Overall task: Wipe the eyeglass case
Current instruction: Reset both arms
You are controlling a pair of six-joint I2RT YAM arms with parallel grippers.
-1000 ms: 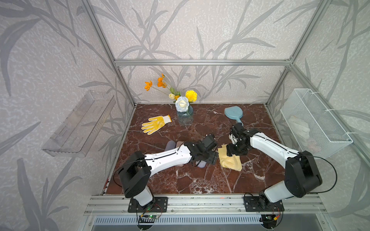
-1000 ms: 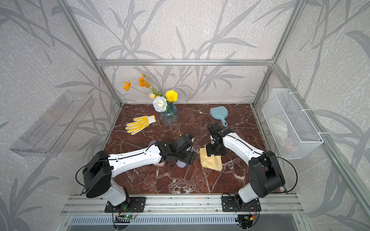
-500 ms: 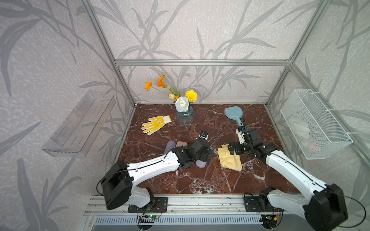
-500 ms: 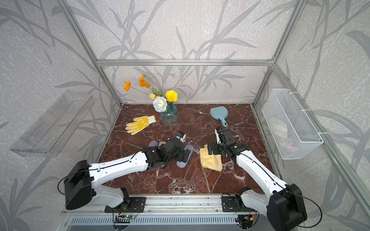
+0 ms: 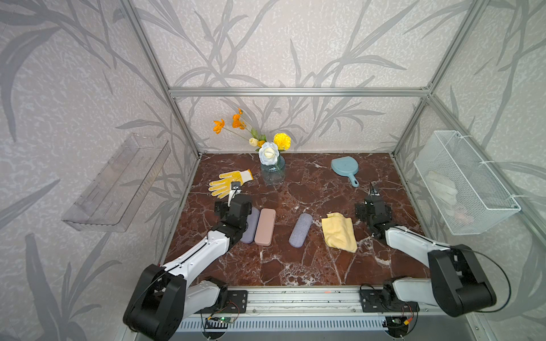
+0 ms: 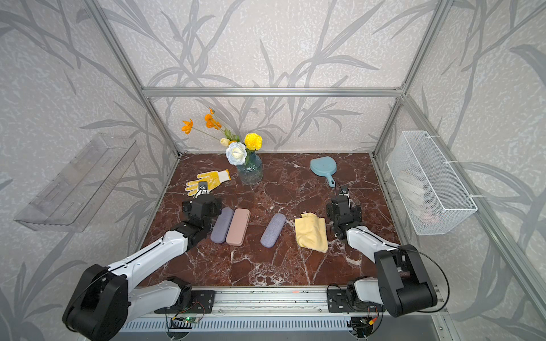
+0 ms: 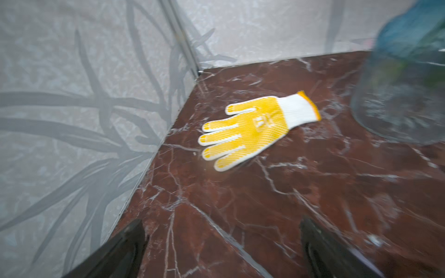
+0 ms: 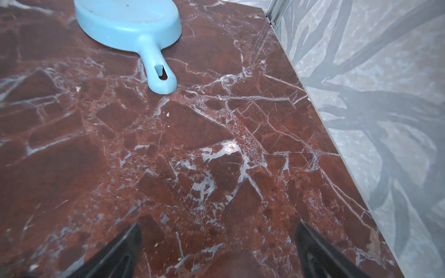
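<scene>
We count three on the marble table (image 5: 295,265). One grey eyeglass case (image 5: 300,230) lies alone near the middle, close to the single yellow cloth (image 5: 339,231) but apart from it. A second grey case (image 6: 222,225) and one pink case (image 5: 265,226) lie side by side, touching, next to the left arm.

Both grippers stand with jaws wide apart and hold nothing. The left gripper (image 7: 222,223) hovers over bare table near the one dotted glove (image 7: 252,130), and the right gripper (image 8: 218,225) near the one blue dustpan.

One vase (image 5: 273,172) of flowers stands at the back. One wire basket (image 5: 466,183) and one clear shelf (image 5: 118,183) hang on the side walls.
</scene>
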